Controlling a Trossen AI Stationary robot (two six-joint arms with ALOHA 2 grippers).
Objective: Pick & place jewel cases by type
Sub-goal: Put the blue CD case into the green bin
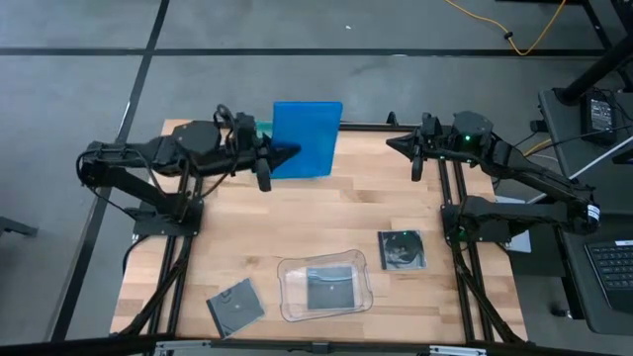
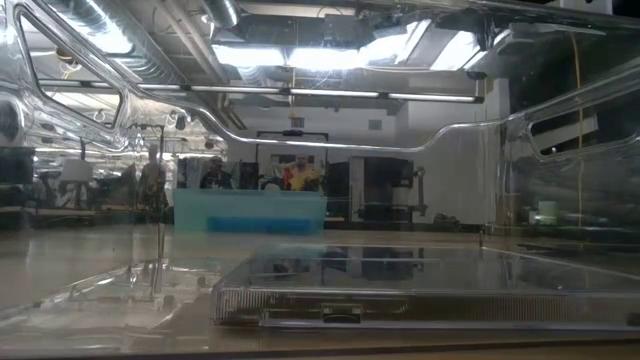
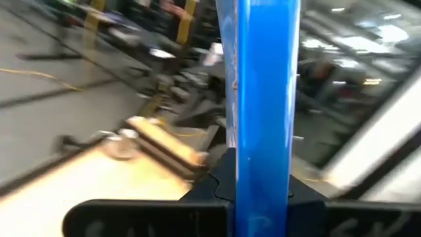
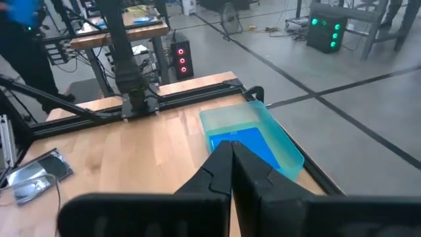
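Observation:
A solid blue jewel case (image 1: 309, 136) hangs over the table's far edge, its broad face toward the near side, with my left gripper (image 1: 280, 156) shut on it. Below it stands the teal tray (image 4: 279, 148), where another blue case (image 4: 242, 141) lies flat. Dark jewel cases lie on the table at the right (image 1: 401, 249) and the near left (image 1: 235, 305). A third dark case (image 1: 329, 287) lies inside the clear tray (image 1: 284, 287). My right gripper (image 1: 394, 144) waits shut at the far right, touching nothing. My left gripper pinches the blue case's left edge (image 3: 263, 178) between its two fingers (image 3: 220, 187). The fingers reach in level from the table's left. The case sticks out past them toward the right, lifted clear of the tray and the table.
In the low view the clear tray's wall (image 2: 560, 180) fills the foreground, and the teal tray (image 2: 250, 210) shows far behind it. Black rails run along the table's edges (image 1: 455, 247). Bare wood lies in the table's middle (image 1: 326, 213).

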